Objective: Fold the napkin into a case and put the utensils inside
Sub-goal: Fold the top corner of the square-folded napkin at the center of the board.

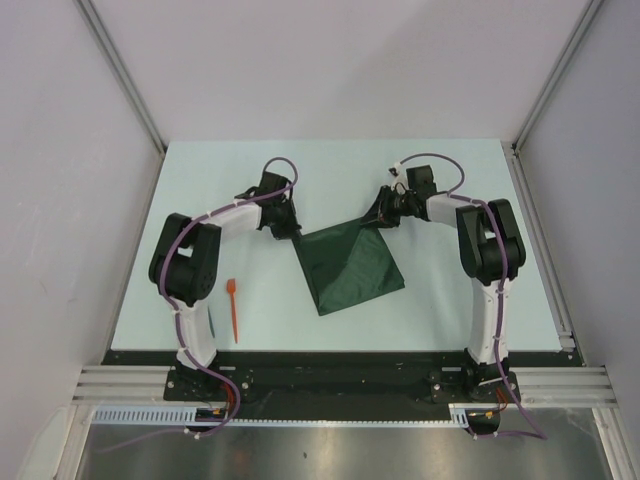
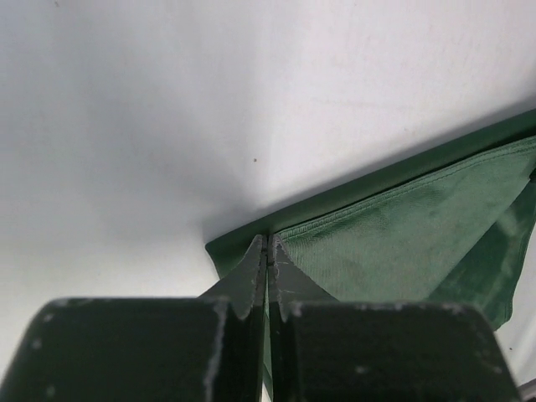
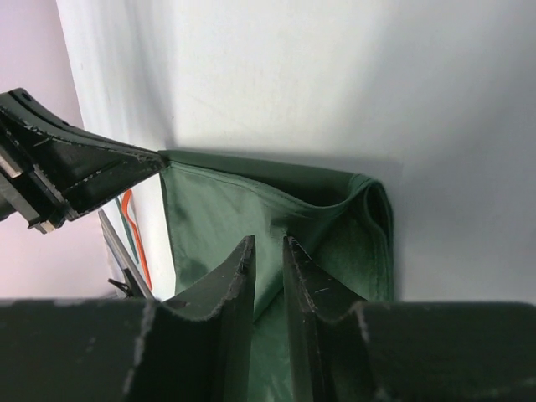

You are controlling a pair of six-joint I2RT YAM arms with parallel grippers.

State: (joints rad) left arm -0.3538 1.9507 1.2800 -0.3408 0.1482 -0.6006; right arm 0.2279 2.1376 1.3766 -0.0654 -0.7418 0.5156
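Napkin: dark green cloth, mid-table between the two arms; far edge lifted, near part lying on the table.
Left gripper: jaws clamped tight on the napkin's far left corner.
Right gripper: jaws nearly together, astride the cloth at the far right corner.
Orange-red utensil: flat beside the left arm, well apart from the napkin.

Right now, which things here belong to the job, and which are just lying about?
Job: napkin; left gripper, pinching a napkin corner; right gripper, astride the napkin's edge.
Just there: orange-red utensil; table; metal rail.
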